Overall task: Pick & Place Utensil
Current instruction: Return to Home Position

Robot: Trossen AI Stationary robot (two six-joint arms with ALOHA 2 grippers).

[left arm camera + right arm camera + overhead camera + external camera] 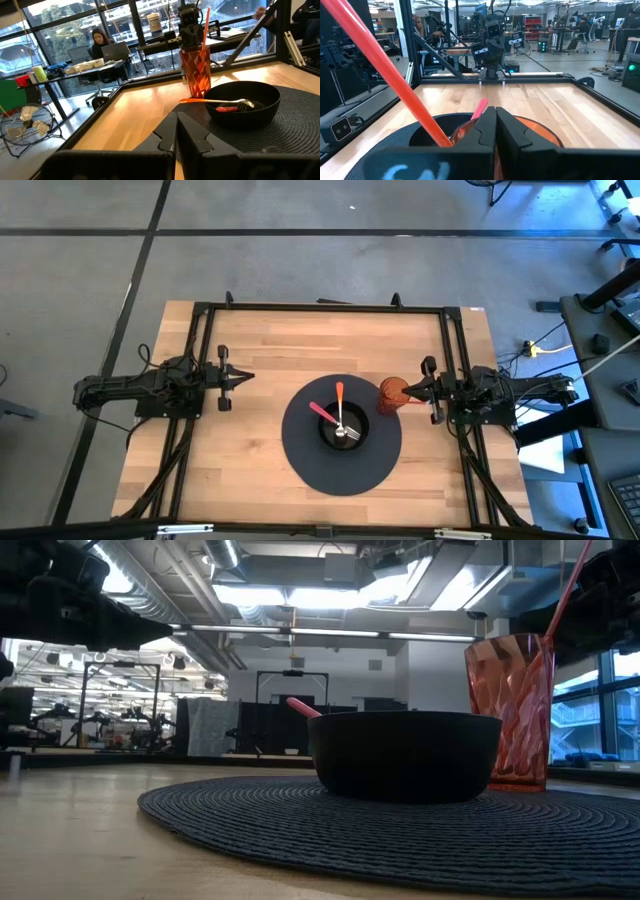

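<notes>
A black bowl [343,431] stands on a round dark placemat [300,455]. Two utensils rest in it with their handles over the rim: an orange-handled spoon [340,405] and a pink-handled fork [322,412]. A red faceted cup [391,394] with a red straw [565,590] stands upright on the mat's right edge. My right gripper [406,389] is shut, its tips just over the cup's right rim [540,127]. My left gripper [243,378] is shut and waits over bare wood, left of the mat. The left wrist view shows the cup [195,70], bowl [243,104] and fork [210,100].
A black frame rail [320,307] runs around the wooden table [250,480]. Bare wood lies between my left gripper and the mat, and along the near edge. Beyond the table are desks, a fan [22,122] and a seated person [100,42].
</notes>
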